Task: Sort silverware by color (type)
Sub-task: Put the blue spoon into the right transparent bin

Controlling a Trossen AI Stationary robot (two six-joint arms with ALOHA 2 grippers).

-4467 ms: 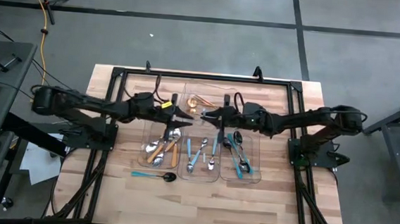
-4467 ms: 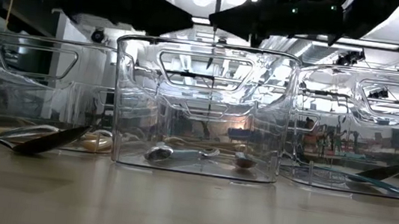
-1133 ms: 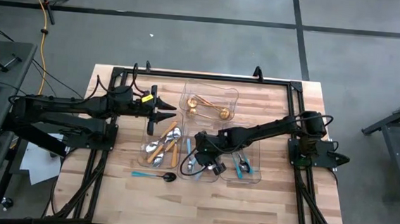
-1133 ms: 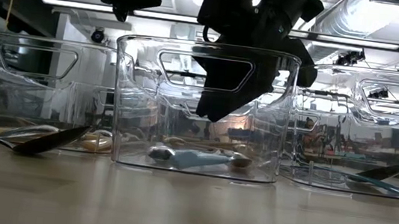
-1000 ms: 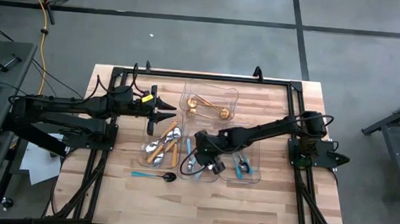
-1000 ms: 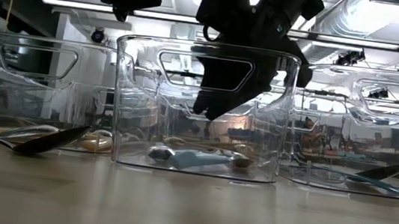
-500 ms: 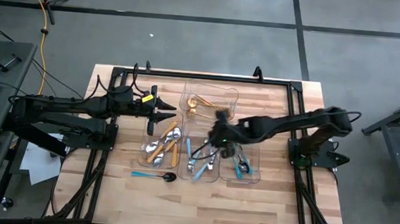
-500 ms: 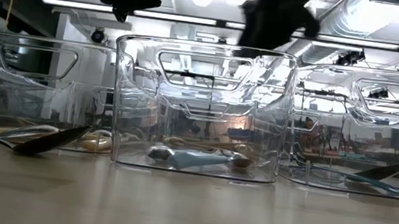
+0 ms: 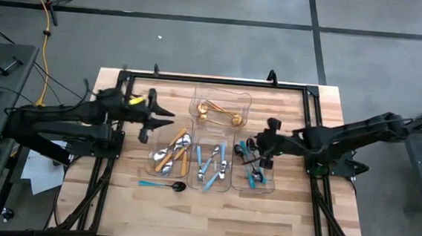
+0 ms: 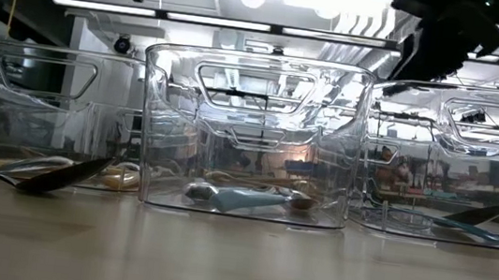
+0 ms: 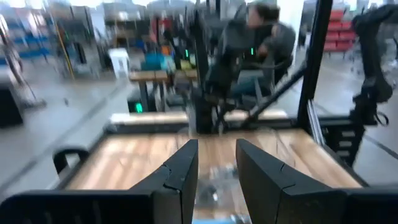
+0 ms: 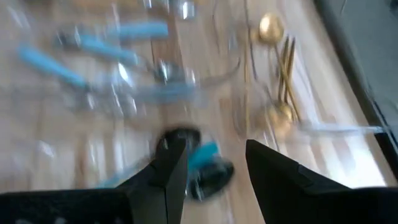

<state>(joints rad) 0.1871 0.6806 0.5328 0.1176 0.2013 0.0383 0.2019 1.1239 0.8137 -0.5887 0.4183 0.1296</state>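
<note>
Four clear trays hold the silverware: gold pieces (image 9: 219, 112) at the far middle, orange-handled pieces (image 9: 173, 151), light-blue-handled pieces (image 9: 212, 165) and dark teal-handled pieces (image 9: 254, 169) in the near row. One dark spoon with a teal handle (image 9: 163, 184) lies flat on the table in front of the left tray. My right gripper (image 9: 253, 149) hangs open and tipped down above the right tray, holding nothing. My left gripper (image 9: 165, 116) is open and level, left of the trays and high above the table.
A black frame (image 9: 214, 79) runs round the wooden table. The near strip of the table (image 9: 212, 215) has bare wood. In the low view the tray walls (image 10: 252, 136) stand tall across the table. A person shows in the room beyond (image 11: 264, 37).
My right gripper has risen out of the middle tray and swung toward the table's right edge, rolling as it went, and now hangs over the right tray. My left gripper has drawn back a little toward the table's left edge. A light-blue-handled piece has been added to the middle tray.
</note>
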